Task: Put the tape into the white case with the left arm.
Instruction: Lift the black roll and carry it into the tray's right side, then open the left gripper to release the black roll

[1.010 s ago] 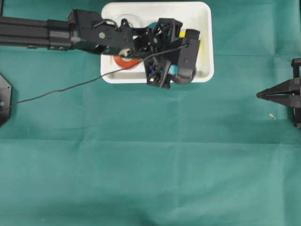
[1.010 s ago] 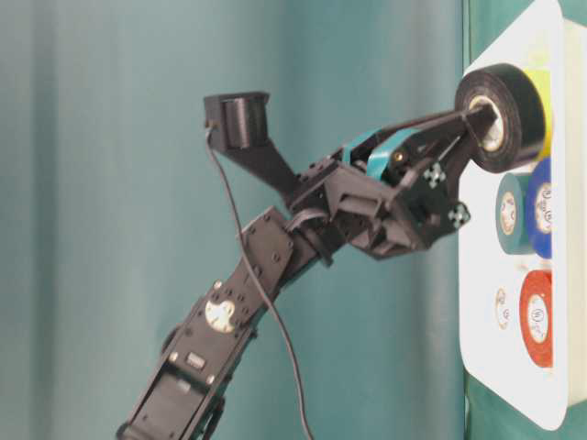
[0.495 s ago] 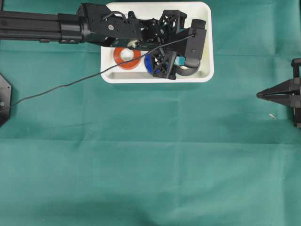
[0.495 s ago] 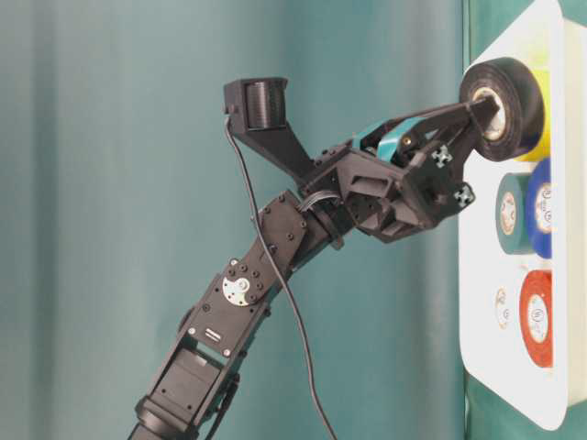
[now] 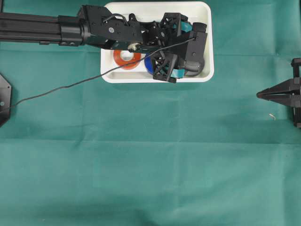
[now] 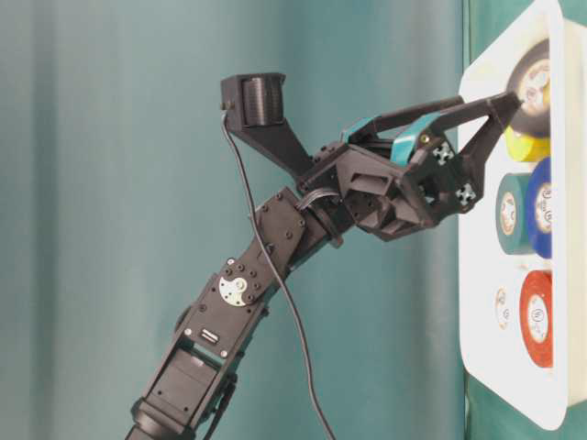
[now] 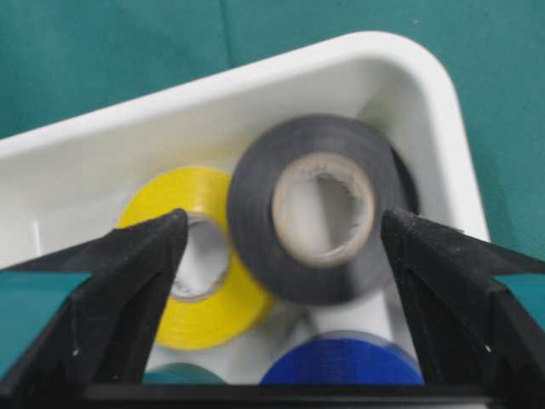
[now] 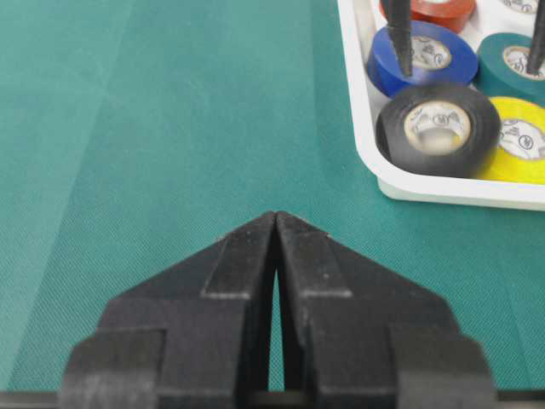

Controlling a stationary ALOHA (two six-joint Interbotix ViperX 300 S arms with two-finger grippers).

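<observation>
My left gripper (image 7: 285, 247) was clamped on the black tape (image 7: 319, 209); now fingers spread, tape loose in white case (image 7: 409, 77), overlapping yellow roll (image 7: 183, 256) at 8 o'clock. Right gripper (image 8: 276, 223) closed.

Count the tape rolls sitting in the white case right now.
6 clearly: black in the white case corner, partly on yellow, then blue, teal, red, white. Others may be hidden.

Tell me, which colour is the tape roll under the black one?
Yellow. The yellow roll shows best in the left wrist view, partly under the black roll.
</observation>
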